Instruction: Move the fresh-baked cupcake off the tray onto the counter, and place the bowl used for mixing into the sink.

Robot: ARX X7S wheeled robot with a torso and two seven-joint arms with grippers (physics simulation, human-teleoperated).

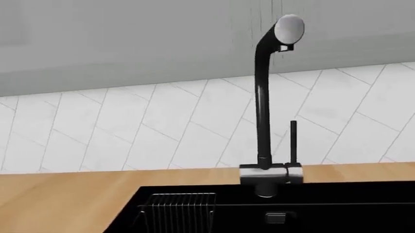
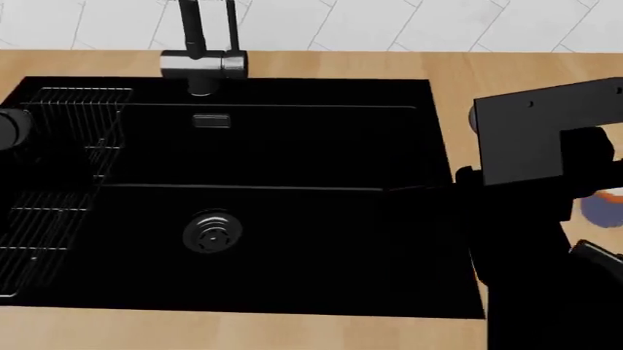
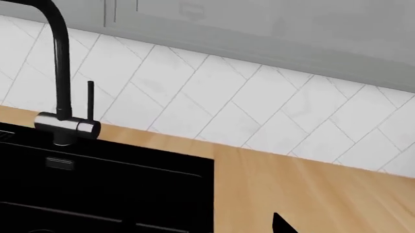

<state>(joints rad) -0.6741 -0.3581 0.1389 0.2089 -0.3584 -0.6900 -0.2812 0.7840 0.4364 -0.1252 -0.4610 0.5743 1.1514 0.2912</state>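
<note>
Just right of the large matte black rectangular sink (image 2: 292, 219), past its right wall, my right arm's dark housing fills the head view, and behind it I catch only a sliver of the small cupcake (image 2: 605, 205): a blue-grey wrapper edge with a touch of orange. I judge the step in hand is the reach for that cupcake, so I would bring the right wrist camera down until the cupcake shows before closing on anything, and approach from above to spare the frosting.

Much is hidden. The black tray is not clearly visible; a dark corner right of the sink may be it, but I cannot tell. The wooden bowl appears in no view. Neither end effector's fingers are clearly shown, so I cannot tell whether either is released or clenched. Both wrist cameras see the dark curved faucet (image 1: 265, 97), white herringbone tiles and the pale wood-grain table (image 3: 311, 194).
</note>
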